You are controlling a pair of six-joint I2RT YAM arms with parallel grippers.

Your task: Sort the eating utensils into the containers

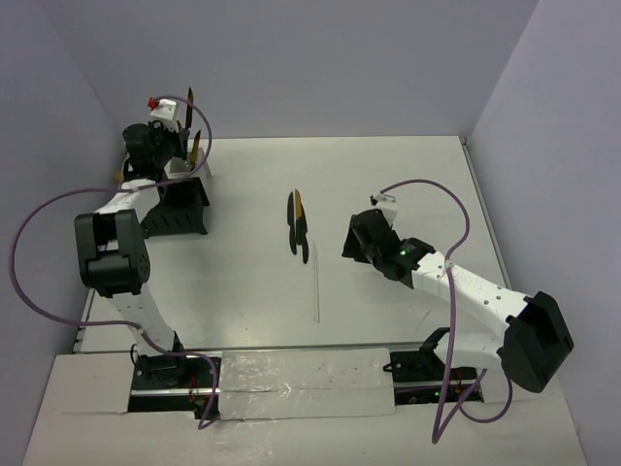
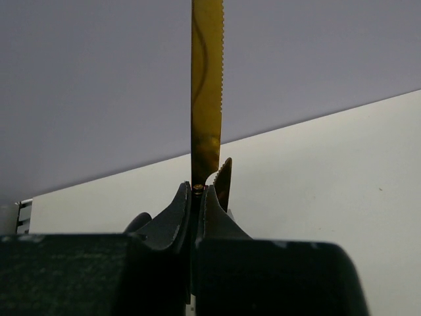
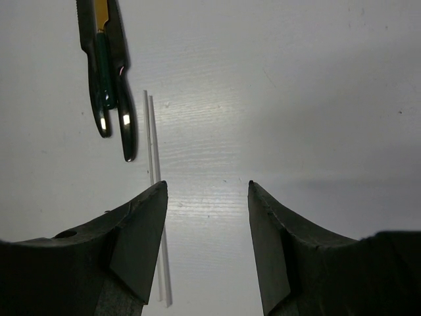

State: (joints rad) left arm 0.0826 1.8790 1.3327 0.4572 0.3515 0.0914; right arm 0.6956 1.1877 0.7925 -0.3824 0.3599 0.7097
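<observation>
Soft, even light from above fills our overhead view. The table (image 1: 388, 175) reads clean white, with faint shadows under the arms (image 1: 116, 252) and a dull sheen on the tape (image 1: 301, 374) at the near edge. In the left wrist view we see the gold knife (image 2: 207, 85) mirroring dark streaks. In the right wrist view small glints sit on the utensils (image 3: 102, 85), and the near fingers (image 3: 141, 243) go dark and soft.

Pale lilac walls (image 1: 320, 68) on three sides, white table (image 1: 408, 175), even, seemingly overhead light
</observation>
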